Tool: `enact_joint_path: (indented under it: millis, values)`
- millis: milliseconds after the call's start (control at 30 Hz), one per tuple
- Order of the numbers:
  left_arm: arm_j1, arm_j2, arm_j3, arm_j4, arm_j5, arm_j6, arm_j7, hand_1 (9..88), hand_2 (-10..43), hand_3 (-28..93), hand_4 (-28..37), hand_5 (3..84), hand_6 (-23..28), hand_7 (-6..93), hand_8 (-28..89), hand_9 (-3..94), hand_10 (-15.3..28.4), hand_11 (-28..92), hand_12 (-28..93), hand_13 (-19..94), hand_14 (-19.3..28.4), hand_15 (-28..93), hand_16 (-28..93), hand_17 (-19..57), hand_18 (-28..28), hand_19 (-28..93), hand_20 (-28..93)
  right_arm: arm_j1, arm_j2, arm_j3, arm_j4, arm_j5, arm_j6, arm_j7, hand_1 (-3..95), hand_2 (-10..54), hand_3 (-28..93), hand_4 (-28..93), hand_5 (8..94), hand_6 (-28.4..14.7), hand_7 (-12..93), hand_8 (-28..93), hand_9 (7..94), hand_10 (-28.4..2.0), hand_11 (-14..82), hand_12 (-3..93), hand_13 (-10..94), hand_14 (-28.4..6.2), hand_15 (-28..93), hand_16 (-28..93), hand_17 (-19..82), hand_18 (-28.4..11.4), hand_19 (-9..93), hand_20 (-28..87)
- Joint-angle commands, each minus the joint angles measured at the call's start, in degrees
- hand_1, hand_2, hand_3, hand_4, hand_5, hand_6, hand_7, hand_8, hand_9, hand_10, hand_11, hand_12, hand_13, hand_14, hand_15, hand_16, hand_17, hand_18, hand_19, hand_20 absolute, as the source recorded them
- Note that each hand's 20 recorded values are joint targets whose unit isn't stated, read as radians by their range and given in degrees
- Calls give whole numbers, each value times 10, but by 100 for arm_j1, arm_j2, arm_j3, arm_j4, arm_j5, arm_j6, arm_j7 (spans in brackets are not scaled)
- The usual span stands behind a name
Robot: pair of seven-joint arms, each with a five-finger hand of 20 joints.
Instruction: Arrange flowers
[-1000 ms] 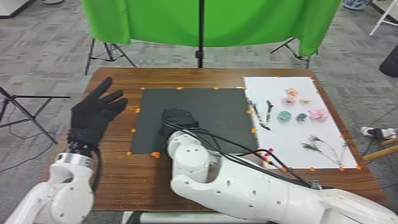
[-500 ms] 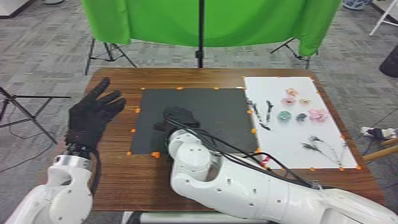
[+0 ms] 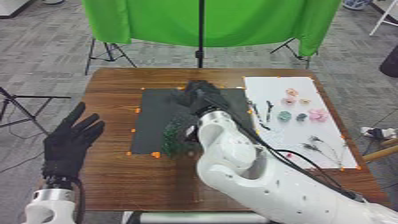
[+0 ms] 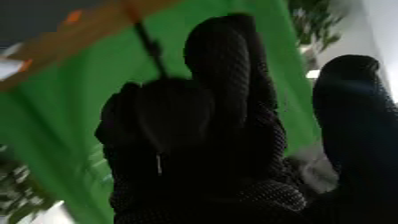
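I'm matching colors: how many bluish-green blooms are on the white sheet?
2: the larger bluish-green bloom on the left, the smaller one between it and the large pink bloom.

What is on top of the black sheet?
Greenery lies on the near part of the black sheet; whatever the right hand and arm cover can't be seen.

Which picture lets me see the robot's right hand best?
The right wrist view, because that camera sees the robot's right hand from very close, so even its glove's weave shows. The head view shows the hand much smaller, but tells you where it is: by the far edge of the black sheet.
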Motion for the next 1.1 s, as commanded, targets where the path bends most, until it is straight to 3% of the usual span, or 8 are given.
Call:
enact_joint_path:
  millis: [33,133,233,467,733,833,1100]
  values:
    - [181,-40,50,21,-91,97,162,183,68,797,-283,334,60,65,-78,313,190,211,109,198,267,516,-95,-80,284,559,-4,-1647,2078,1770,-1000,-175,376,416,308,8,683,-255,735,-60,130,-112,785,-169,450,211,729,-125,723,186,370,-264,928,250]
    - [278,-2,31,-10,-125,126,253,183,68,797,-283,334,60,65,-78,313,189,211,109,198,267,515,-95,-79,284,558,-4,-2497,2363,2617,-1214,-180,422,595,315,0,698,-252,716,-63,128,-111,765,-176,451,207,713,-132,728,183,358,-266,930,229]
    - [379,59,11,-38,-170,183,293,182,68,798,-283,334,60,66,-78,313,189,209,109,198,267,515,-95,-80,284,558,-4,-3033,2494,3070,-1352,211,590,296,320,0,710,-251,714,-64,129,-111,762,-176,455,204,708,-133,732,178,354,-266,931,222]
    - [391,73,87,-34,-220,205,414,182,68,798,-283,335,61,66,-78,314,190,211,109,198,267,515,-95,-80,284,558,-3,-3001,2345,2608,-1425,814,325,-737,262,83,724,-246,704,-52,136,-113,748,-181,479,213,685,-146,757,185,320,-266,931,235]
    - [318,72,87,-16,-187,162,323,183,68,798,-283,334,61,65,-78,313,190,212,109,198,267,516,-94,-80,284,558,-1,-2271,2021,1354,-1379,859,-265,-1292,235,96,741,-240,693,-37,133,-115,735,-186,493,216,679,-152,765,187,314,-268,929,247]
    - [300,80,92,-11,-186,160,337,184,68,798,-283,334,61,66,-78,313,190,213,109,198,268,516,-95,-80,284,558,-1,-1956,1886,914,-1268,767,-237,-1330,234,96,743,-240,694,-34,132,-115,734,-186,496,216,679,-152,768,186,313,-268,927,252]
    - [245,-10,36,-7,-118,114,170,184,68,799,-283,334,61,66,-78,313,189,212,108,197,268,516,-96,-79,284,558,-1,-1405,1343,359,-810,704,-531,-1341,233,96,745,-240,690,-31,131,-115,730,-186,502,217,677,-151,773,187,314,-269,925,262]
